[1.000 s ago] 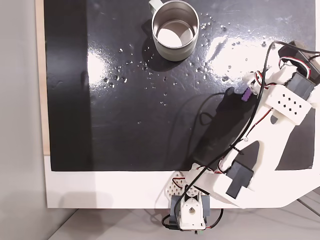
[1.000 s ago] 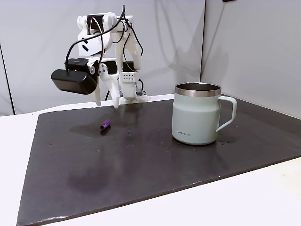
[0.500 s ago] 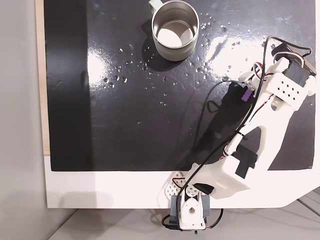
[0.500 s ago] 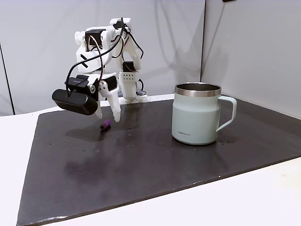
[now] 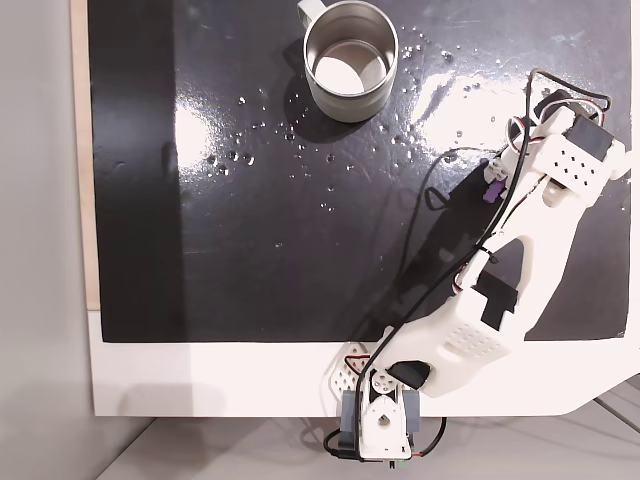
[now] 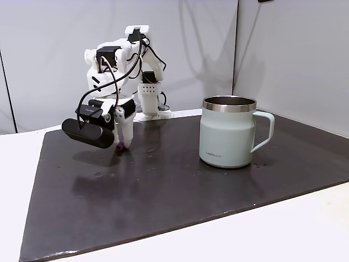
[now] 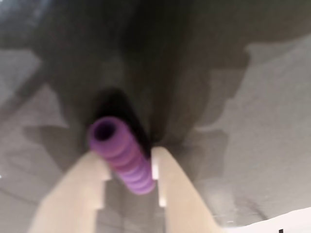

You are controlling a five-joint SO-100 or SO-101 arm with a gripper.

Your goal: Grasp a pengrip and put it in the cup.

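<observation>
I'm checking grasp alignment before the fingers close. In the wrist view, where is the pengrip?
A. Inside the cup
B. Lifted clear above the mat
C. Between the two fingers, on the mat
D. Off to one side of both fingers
C: the pengrip lies between the gripper fingers, low on the mat.

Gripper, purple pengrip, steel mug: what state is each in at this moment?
Two-finger white gripper: lowered to the mat, fingers either side of the pengrip; whether they already clamp it cannot be told.
Purple ribbed rubber pengrip: lying on its side on the mat between the fingers, hollow end toward the wrist camera.
Brushed-steel mug: upright, apart from the arm, handle on the right in that fixed view; inside pale.
Black mat: dotted with droplets.
</observation>
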